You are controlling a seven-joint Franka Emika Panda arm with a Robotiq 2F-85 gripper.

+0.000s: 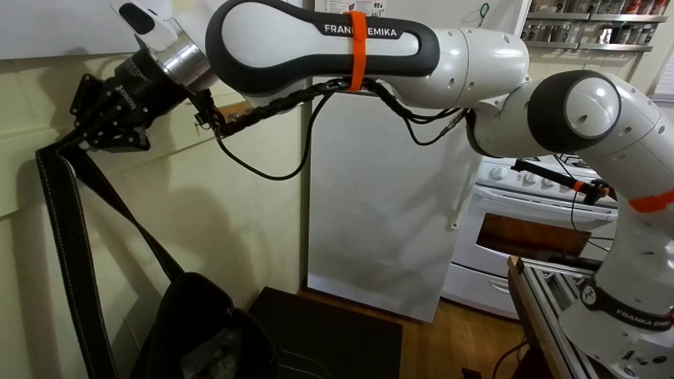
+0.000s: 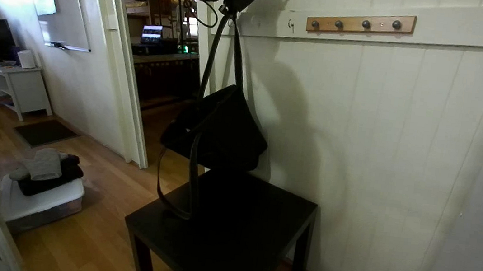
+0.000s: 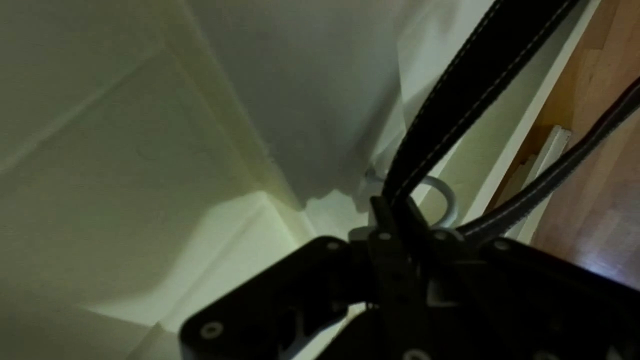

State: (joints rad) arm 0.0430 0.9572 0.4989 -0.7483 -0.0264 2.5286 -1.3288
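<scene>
Pale panelled wall (image 2: 388,125) alongside, carrying a wooden peg rail (image 2: 361,24) with four dark knobs. Stove (image 1: 537,210) and a tall light-grey door panel (image 1: 389,200) stand behind the arm (image 1: 263,47). Low black table (image 2: 231,225) below, next to the wall.

I have the gripper (image 3: 395,205) high up near the wall, jaws closed on a black strap (image 1: 72,247) with light stitching. Wrist view: band pinched at the fingertips, two lengths leading away toward the upper right and the right edge.

Black bag (image 2: 223,133) hangs tilted from this strap, above the rear of the table; I cannot tell whether its base touches the top. Slack second strap (image 2: 193,175) loops down from the bag over the table. Pale contents (image 1: 213,355) show inside the bag's mouth; I cannot make out what they are.

Grey curved hook (image 3: 450,200) appears just beside the fingertips in the wrist view; depth between them unclear. Folded clothes (image 2: 49,168) lie on a lidded plastic bin (image 2: 42,206) on the floor.
</scene>
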